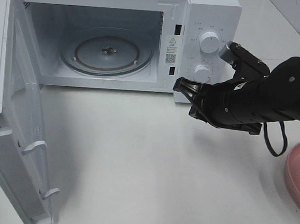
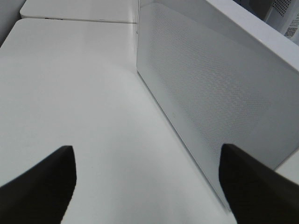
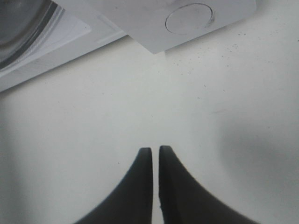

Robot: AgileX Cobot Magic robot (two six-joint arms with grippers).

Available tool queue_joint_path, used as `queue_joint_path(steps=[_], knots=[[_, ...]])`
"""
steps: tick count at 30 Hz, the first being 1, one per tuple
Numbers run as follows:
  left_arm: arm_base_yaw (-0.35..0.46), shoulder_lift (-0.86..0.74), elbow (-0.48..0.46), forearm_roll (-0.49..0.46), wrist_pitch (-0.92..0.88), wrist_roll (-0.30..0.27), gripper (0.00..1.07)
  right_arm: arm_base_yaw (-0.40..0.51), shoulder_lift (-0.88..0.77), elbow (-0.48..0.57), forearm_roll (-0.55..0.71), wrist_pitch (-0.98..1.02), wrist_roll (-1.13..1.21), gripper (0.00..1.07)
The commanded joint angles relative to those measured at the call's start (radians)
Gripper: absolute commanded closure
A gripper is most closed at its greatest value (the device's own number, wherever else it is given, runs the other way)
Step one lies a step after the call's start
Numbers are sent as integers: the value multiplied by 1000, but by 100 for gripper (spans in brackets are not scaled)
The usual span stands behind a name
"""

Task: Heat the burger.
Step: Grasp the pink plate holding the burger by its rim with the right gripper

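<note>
The burger is out of view in all frames. The white microwave (image 1: 199, 12) stands at the back with its door (image 1: 20, 112) swung wide open to the left. Its glass turntable (image 1: 108, 52) is bare. My right gripper (image 1: 179, 84) is shut and empty, just above the table in front of the microwave's lower right corner, below the knobs. In the right wrist view its fingers (image 3: 155, 151) are pressed together with nothing between them. My left gripper (image 2: 147, 147) is open and empty beside the open door's perforated panel (image 2: 210, 93); it does not show in the exterior view.
A pink round plate (image 1: 298, 173) lies at the right edge of the table, partly cut off. Two white knobs (image 1: 210, 42) (image 1: 202, 72) sit on the microwave's control panel; the flat round button below them shows in the right wrist view (image 3: 189, 18). A black cable (image 1: 275, 142) hangs under the right arm.
</note>
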Motion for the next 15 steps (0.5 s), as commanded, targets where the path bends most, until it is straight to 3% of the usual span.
queue_joint_path(steps=[1,7,15], knots=[[-3,-18,1,-8,2,-2,30,-33,-31,3,-13,84,-93,102],[-3,-18,1,-8,2,-2,30,-86,-93,3,-69,247,-199,101],[-3,-18,1,-8,2,-2,30,-96,-180,3,-301,461,-165,98]])
